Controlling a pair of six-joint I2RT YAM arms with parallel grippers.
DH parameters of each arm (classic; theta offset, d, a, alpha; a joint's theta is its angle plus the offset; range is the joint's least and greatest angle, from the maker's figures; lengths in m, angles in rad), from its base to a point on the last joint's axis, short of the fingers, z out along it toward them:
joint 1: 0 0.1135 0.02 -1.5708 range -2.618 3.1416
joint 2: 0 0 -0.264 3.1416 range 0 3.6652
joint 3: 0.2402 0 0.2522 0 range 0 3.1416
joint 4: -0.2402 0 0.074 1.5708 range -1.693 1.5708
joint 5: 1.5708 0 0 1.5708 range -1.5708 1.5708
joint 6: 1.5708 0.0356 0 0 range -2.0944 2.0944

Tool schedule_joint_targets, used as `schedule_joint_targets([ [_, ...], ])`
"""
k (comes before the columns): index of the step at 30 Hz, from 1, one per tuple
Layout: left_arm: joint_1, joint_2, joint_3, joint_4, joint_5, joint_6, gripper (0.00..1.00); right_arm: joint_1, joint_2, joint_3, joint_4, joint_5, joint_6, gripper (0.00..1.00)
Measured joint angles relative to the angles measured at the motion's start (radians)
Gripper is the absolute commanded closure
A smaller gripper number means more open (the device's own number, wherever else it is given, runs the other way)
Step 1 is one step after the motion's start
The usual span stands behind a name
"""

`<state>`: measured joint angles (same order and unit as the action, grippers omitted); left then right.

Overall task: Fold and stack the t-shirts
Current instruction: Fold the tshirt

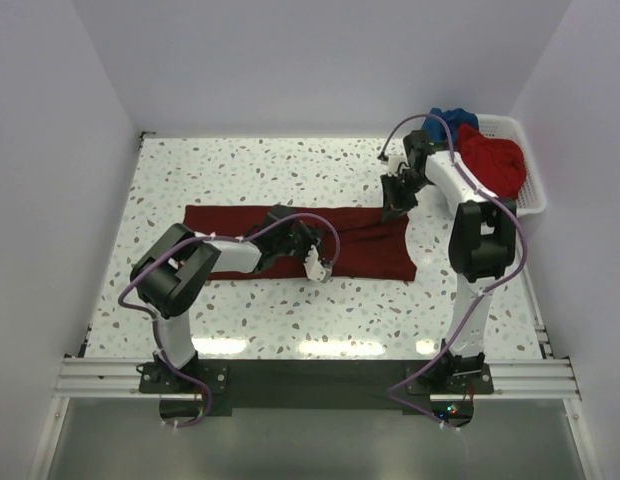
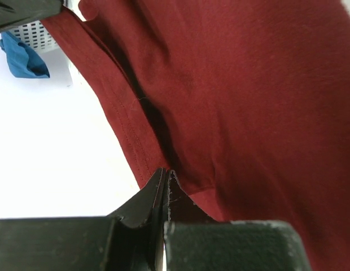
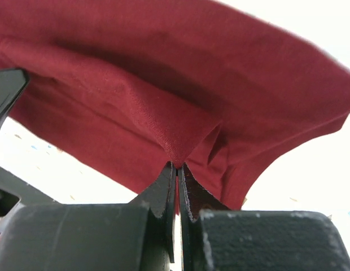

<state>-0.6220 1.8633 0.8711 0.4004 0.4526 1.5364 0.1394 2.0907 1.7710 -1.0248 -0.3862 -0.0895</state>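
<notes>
Top: maroon shirt (image 1: 360, 240) lies as a long strip on the bench (image 1: 270, 310), looks part-folded. Red shirt (image 1: 493, 160) and blue shirt (image 1: 452, 117) sit in the basket (image 1: 530, 190); nothing stacked yet.
Left wrist: my left pincer (image 2: 165, 172) pinches its stitched edge.
Right wrist: my right pincer (image 3: 178, 166) pinches a raised fold. Top view hides both grips.

Left arm (image 1: 180, 265): rises from its base at the near left, elbow bent, forearm reaching right toward mid-bench.
Left wrist (image 1: 288, 235): angled down and toward the near side.
Left fingers (image 2: 142, 204): pressed together, tips pinching a hem of the maroon t-shirt (image 2: 248, 101).
Right arm (image 1: 480, 240): stands tall from the near-right base, upper link leaning far and slightly right.
Right wrist (image 1: 418, 158): bent downward.
Right fingers (image 3: 158, 192): closed tight, pinching a raised fold of the same shirt.
</notes>
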Motion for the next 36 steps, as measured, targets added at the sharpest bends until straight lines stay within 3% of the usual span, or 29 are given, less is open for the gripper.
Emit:
schedule_joint_targets([
  [8,0.016,-0.008,-0.012,-0.016,0.029,-0.019,1.00,0.000,-0.017,-0.015,-0.008,-0.029,0.032,1.00],
  [24,0.078,-0.008,0.089,-0.099,0.127,-0.221,1.00,0.005,0.057,0.102,-0.016,-0.052,0.096,1.00],
  [36,0.105,-0.008,0.117,-0.211,0.215,-0.269,1.00,0.005,-0.085,-0.140,-0.024,-0.059,0.102,1.00],
])
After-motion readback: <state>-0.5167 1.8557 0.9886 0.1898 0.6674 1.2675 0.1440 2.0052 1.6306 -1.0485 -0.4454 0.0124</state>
